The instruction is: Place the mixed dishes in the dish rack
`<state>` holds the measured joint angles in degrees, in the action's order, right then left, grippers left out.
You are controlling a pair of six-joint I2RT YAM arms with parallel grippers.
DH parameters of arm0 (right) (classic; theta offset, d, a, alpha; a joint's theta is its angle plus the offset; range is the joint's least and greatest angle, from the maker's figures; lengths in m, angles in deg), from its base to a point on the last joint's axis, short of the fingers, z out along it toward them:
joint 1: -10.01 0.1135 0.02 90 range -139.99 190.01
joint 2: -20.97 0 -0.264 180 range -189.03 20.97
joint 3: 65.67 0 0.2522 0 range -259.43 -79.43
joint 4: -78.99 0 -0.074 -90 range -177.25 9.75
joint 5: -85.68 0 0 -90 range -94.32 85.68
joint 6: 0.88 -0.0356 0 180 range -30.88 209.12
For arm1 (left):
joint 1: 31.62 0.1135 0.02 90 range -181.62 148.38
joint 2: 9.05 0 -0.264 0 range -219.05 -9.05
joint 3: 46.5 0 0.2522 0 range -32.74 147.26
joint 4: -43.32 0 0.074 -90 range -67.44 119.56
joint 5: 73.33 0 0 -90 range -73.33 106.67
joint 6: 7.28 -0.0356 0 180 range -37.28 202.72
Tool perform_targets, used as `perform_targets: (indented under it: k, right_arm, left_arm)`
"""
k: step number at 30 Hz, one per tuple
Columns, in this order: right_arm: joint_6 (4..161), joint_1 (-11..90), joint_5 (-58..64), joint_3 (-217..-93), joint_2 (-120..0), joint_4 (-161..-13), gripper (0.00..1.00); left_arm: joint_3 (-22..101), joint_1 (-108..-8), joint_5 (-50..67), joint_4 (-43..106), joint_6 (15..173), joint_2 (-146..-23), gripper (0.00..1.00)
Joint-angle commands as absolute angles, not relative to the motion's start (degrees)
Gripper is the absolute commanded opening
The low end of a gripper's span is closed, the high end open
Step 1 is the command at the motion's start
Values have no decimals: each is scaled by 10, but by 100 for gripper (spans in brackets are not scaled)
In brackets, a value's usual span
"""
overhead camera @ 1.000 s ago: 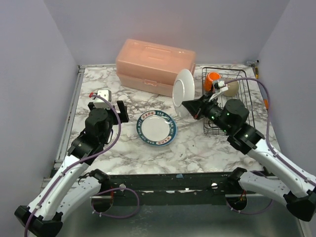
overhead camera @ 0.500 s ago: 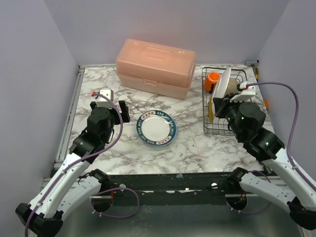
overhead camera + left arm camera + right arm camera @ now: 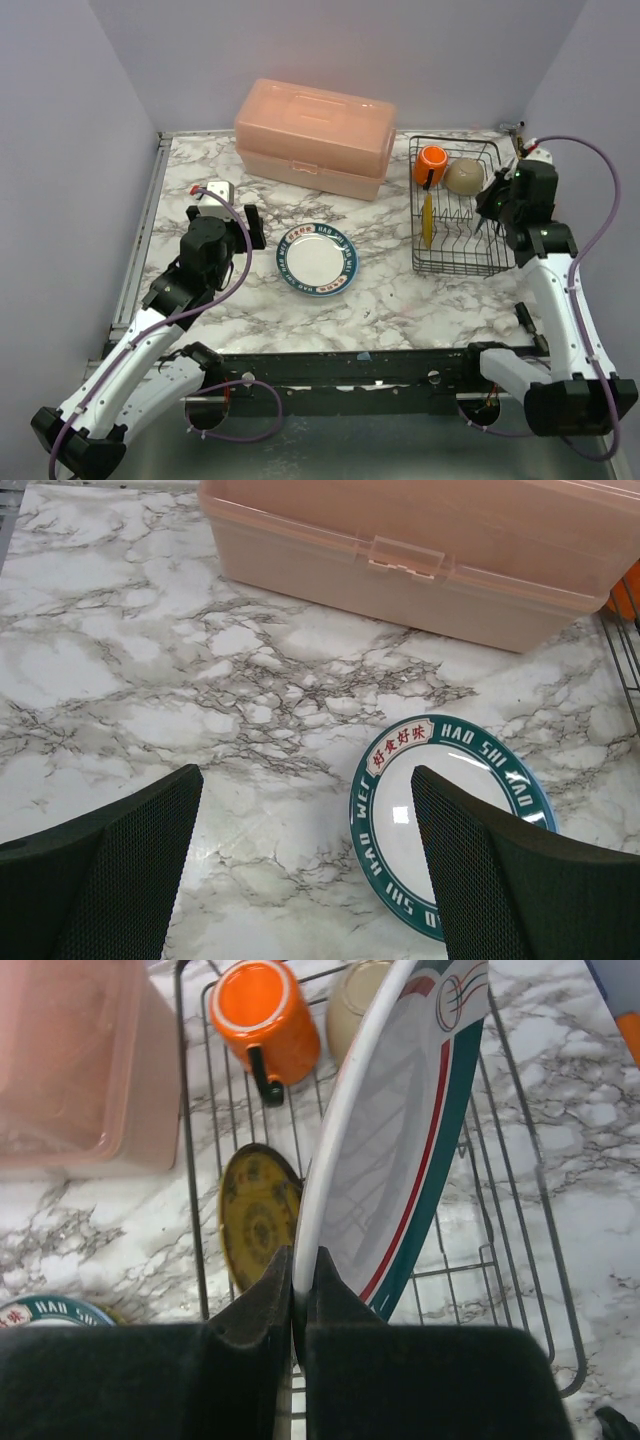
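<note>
Dish rack point(image 3: 466, 240): black wire basket standing on the marble counter point(image 3: 390, 290).
Orange mug point(image 3: 262, 1015): in the rack's far left corner, standing upside down with the handle toward the near side.
Cream bowl point(image 3: 350, 1008): inside the rack, just right of the mug, at the far wall.
Yellow plate point(image 3: 256, 1216): on edge in the rack's left half, nearer than the mug.
White plate point(image 3: 390, 1160): teal and red rim, on edge over the rack's right half, right of the yellow plate; contact with the wires cannot be told.
Right tool point(image 3: 298, 1260): over the rack's right half, fingers pinched on the white plate's rim.
Blue-rimmed plate point(image 3: 450, 820): flat on the counter, left of the rack.
Left tool point(image 3: 305, 780): well left of the rack, fingers spread wide, holding nothing.
Pink box point(image 3: 315, 137): closed, left of the rack and farther back.
</note>
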<state>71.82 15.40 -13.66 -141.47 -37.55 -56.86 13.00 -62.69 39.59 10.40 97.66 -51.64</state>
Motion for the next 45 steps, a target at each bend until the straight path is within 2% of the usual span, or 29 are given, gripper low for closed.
perform_targets:
  k: [1, 6, 10, 17, 22, 38, 43, 45]
  right_arm:
    - [698, 60, 112, -1473, -412, -560, 0]
    - [693, 60, 129, -1518, -420, -548, 0]
    - [712, 61, 191, -1573, -463, -483, 0]
    - [749, 60, 276, -1594, -500, -432, 0]
    - [784, 60, 238, -1602, -518, -384, 0]
    - [790, 60, 193, -1586, -523, -385, 0]
    - [791, 60, 159, -1581, -537, -381, 6]
    - [791, 60, 149, -1580, -540, -382, 11]
  left_arm:
    - [137, -634, 390, 103, 969, -513, 85]
    - [138, -639, 392, 102, 967, -511, 85]
    - [139, -639, 383, 102, 969, -513, 85]
    - [140, -640, 380, 100, 970, -513, 85]
    - [141, -639, 378, 99, 970, -517, 85]
    - [141, -640, 376, 99, 970, -526, 85]
    - [144, -640, 373, 97, 970, -532, 85]
    - [144, -640, 374, 96, 971, -532, 85]
